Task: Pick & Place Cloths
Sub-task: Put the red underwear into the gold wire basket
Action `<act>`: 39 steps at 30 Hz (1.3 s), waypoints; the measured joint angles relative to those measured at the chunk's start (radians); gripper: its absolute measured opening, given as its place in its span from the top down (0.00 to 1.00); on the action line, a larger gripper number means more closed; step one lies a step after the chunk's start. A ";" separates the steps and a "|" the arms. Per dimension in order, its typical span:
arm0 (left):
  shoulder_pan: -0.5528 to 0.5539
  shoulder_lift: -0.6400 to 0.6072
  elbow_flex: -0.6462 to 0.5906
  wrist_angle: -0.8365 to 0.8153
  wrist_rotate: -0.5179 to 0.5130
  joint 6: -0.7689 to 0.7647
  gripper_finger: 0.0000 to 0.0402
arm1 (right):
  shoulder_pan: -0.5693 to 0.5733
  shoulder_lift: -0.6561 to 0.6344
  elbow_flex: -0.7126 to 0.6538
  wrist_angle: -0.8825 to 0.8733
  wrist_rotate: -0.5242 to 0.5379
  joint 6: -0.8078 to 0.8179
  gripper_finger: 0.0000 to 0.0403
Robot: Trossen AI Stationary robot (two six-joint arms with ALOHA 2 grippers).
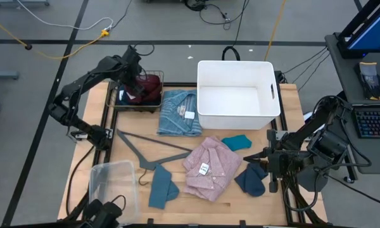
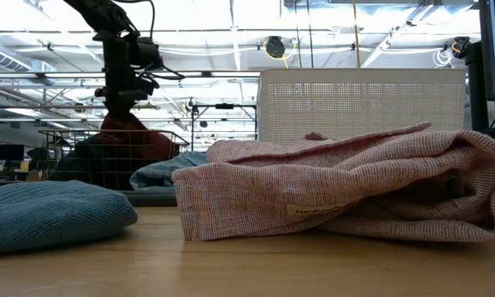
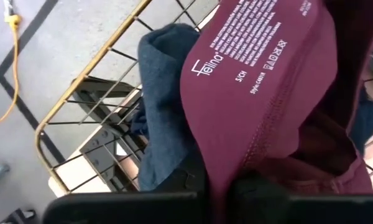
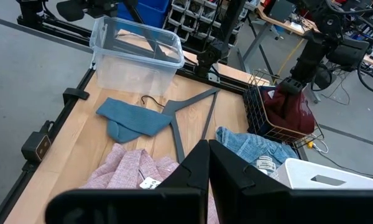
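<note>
My left gripper (image 1: 138, 77) is over the wire basket (image 1: 117, 104) at the table's far left and is shut on the maroon cloth (image 1: 153, 86). A dark navy piece (image 3: 165, 93) lies in the basket beside it. The light blue striped shirt (image 1: 179, 113), pink shirt (image 1: 209, 166), teal piece (image 1: 236, 142), slate-blue piece (image 1: 161, 188) and another dark piece (image 1: 253, 179) lie flat on the table. My right gripper (image 4: 209, 146) is shut and empty, raised over the table's right side. My left gripper pinches a bunched fold of the maroon cloth (image 3: 221, 177) between its two fingers (image 3: 186, 182), coming from above and pointing down. The cloth hangs below the gripper (image 2: 124, 99), and its lower part (image 4: 292, 115) rests in the basket.
A white bin (image 1: 237, 117) stands at the far middle right of the basket. A grey hanger (image 1: 145, 163) lies left of the pink shirt. A clear plastic container (image 1: 114, 183) sits at the near left corner.
</note>
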 joint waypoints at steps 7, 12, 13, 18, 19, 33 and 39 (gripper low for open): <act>0.004 0.000 0.000 0.000 0.028 -0.005 0.96 | 0.000 0.000 0.000 0.015 0.000 0.000 1.00; 0.003 0.000 0.000 0.000 0.010 -0.007 0.91 | 0.000 0.000 0.000 0.023 0.000 0.000 1.00; 0.003 0.000 0.000 0.000 0.000 -0.009 0.89 | 0.000 0.000 0.000 0.023 0.000 0.000 1.00; 0.003 -0.001 -0.003 0.001 -0.019 -0.053 0.71 | 0.000 0.000 0.000 0.023 0.000 0.000 1.00; 0.003 -0.001 -0.008 0.003 -0.019 -0.058 0.67 | 0.000 0.000 0.000 0.023 0.000 0.000 1.00; 0.002 -0.004 0.006 -0.031 -0.035 -0.072 0.33 | 0.000 0.000 0.000 0.023 0.000 0.000 1.00; 0.002 -0.004 0.093 -0.042 -0.035 -0.041 0.30 | 0.000 0.000 0.000 0.023 0.000 0.000 1.00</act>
